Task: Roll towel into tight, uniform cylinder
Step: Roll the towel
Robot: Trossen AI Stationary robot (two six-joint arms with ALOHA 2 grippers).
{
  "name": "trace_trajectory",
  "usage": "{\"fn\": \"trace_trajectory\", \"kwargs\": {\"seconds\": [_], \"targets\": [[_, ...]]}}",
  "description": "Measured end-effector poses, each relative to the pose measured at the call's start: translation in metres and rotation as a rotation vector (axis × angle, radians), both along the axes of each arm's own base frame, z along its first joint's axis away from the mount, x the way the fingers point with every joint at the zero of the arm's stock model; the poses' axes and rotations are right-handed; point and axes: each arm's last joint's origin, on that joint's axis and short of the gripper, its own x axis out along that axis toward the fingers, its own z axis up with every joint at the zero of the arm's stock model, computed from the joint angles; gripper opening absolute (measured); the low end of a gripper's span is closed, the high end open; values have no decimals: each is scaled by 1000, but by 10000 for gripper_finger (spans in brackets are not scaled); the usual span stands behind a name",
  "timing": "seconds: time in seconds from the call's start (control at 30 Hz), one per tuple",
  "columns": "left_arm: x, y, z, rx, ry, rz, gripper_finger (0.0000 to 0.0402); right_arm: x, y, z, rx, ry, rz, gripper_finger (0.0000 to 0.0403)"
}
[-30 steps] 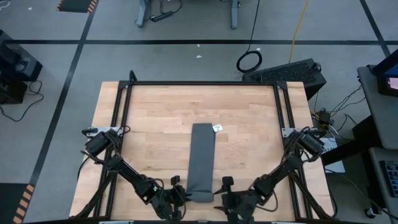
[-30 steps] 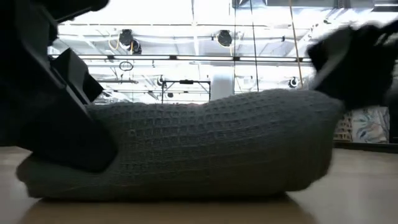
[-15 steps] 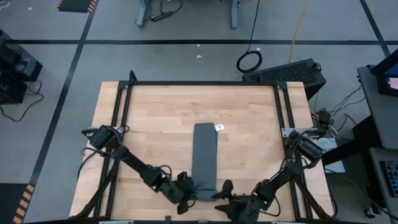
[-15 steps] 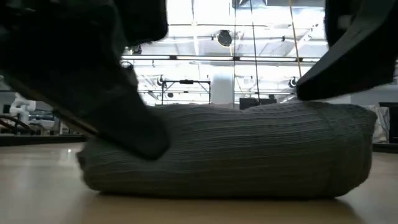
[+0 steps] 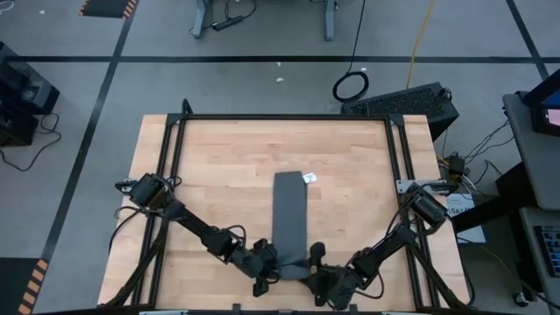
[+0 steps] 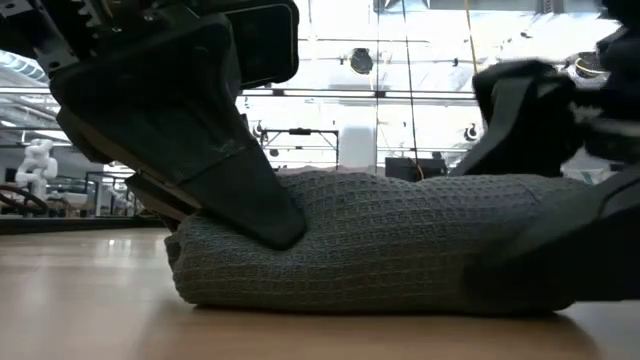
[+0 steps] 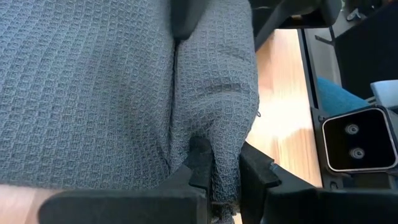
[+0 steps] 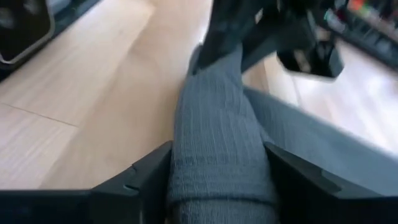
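Looking down from above, I see the towel [image 5: 290,223] lying as a long narrow strip along the middle of the table [image 5: 219,166], its small white tag [image 5: 307,178] at the far end and its near end bunched into a roll close to the table's front edge. Both of my grippers sit at that rolled end, one on each side of it.

My left gripper [image 7: 225,174] is clamped on the roll's end: from the left wrist camera, its two dark fingers [image 7: 200,163] pinch a ridge of the waffle-weave cloth between them. In the low view that gripper presses down on the upper left part of the roll [image 6: 370,240], which rests on the wood.

My right gripper [image 8: 217,180] straddles the other end of the roll; from its wrist camera a finger stands close against each side of the thick fold, but it is still closing and not yet gripping the cloth.

My left arm [image 5: 188,226] reaches in diagonally from its base at the table's left side, stretched low toward the front centre. My right arm [image 5: 389,249] mirrors it from the right side, folded low with its wrist near the front edge.
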Motion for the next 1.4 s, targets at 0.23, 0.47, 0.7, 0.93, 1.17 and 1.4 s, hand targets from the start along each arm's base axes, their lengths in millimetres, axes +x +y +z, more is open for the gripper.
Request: {"fn": "trace_trajectory", "kwargs": {"seconds": [0.23, 0.47, 0.7, 0.93, 1.17, 1.4], "targets": [[0, 0, 0, 1, 5, 8, 42, 1, -2, -1, 82, 21, -10, 159], [-3, -2, -1, 52, -17, 25, 98, 2, -1, -1, 197, 10, -64, 87], [-16, -7, 7, 141, 15, 8, 204, 3, -3, -2, 389, 4, -163, 58], [-38, -23, 42, 380, -152, -50, 266, 13, -12, -2, 650, 44, -258, 58], [-50, -51, 41, 607, -347, -98, 272, 14, -14, -2, 772, 43, -322, 58], [-54, -61, 10, 825, -345, -172, 272, 14, -13, -2, 818, 40, -348, 65]]}}
